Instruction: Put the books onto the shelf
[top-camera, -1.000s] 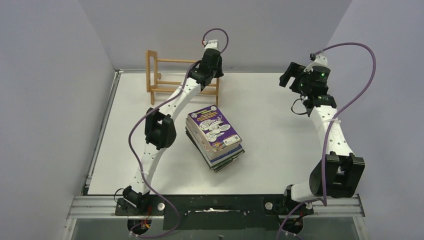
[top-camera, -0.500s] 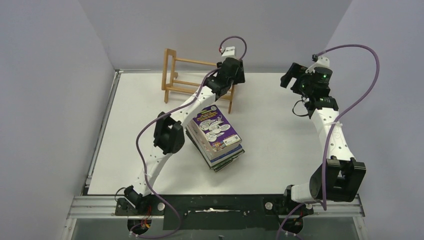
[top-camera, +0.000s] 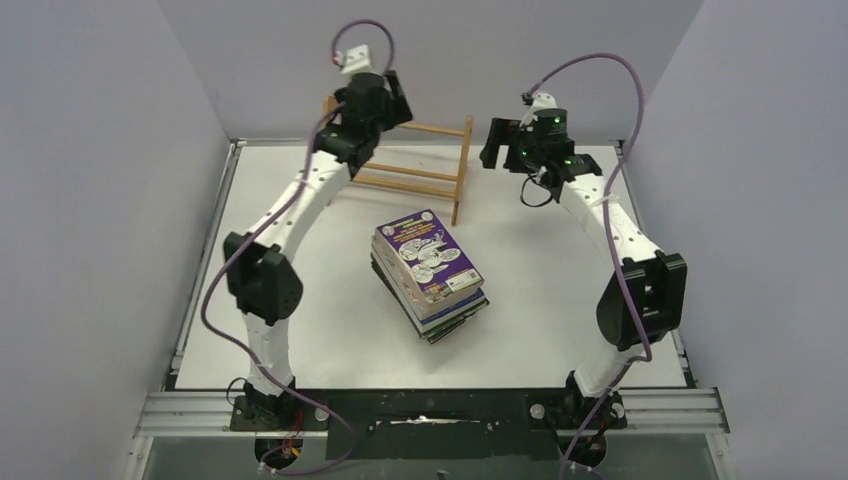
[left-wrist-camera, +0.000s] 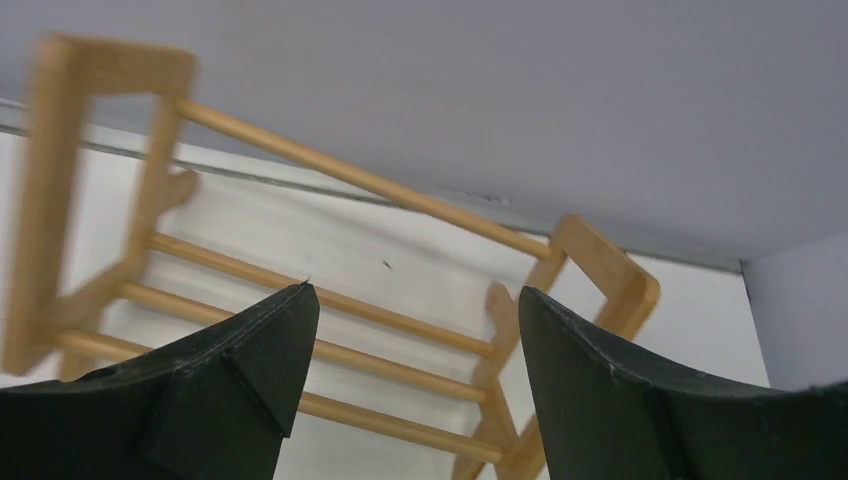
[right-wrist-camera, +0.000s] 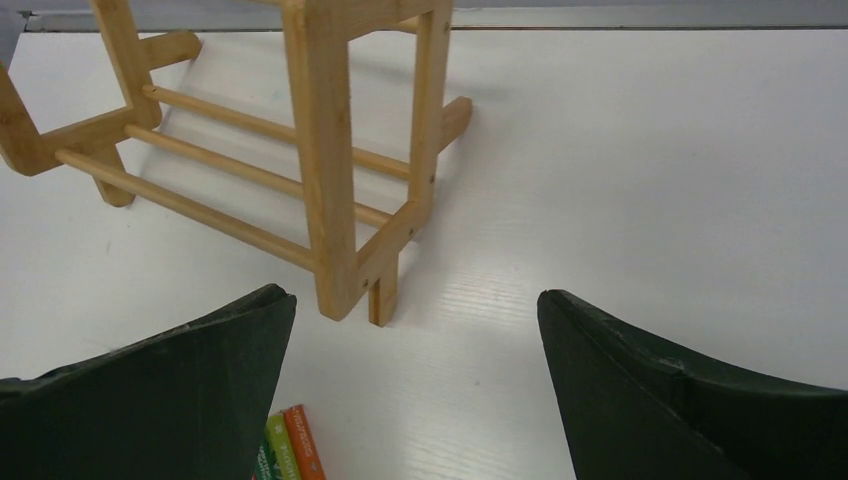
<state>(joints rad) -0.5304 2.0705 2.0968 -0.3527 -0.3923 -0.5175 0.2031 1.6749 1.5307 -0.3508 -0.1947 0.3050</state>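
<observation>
Left wrist view: left pincer (left-wrist-camera: 415, 300) has its jaws spread wide with nothing between them. Past the fingertips I see the shelf (left-wrist-camera: 370, 180), its left end blurred. From the top view the left pincer (top-camera: 375, 100) hangs over the shelf's left end frame. Contact there I cannot tell, but the wrist view shows the wood clear of the fingers.

Right pincer (right-wrist-camera: 415, 300) is also wide apart, gripping nothing and touching nothing. It hovers above the surface (right-wrist-camera: 640, 180), aimed at the near right end frame of the shelf (right-wrist-camera: 320, 150). In the top view the right pincer (top-camera: 500, 145) sits just right of the shelf's right upright, apart from it.

The shelf (top-camera: 463, 170) is light wood with thin dowel rails between two end frames. It stands on its feet at the far side of the surface and is turned at a slight angle.

The books (top-camera: 428, 258) are all in one skewed stack mid-surface, in front of the shelf and apart from it. The top cover is purple with cartoons. Green and orange spines of the books (right-wrist-camera: 285, 450) peek in at the bottom edge of the right wrist view.

The surface (top-camera: 560, 280) is white. Plain grey-lilac walls stand on three sides, and a metal rail runs along the near edge where both arm bases are bolted.
</observation>
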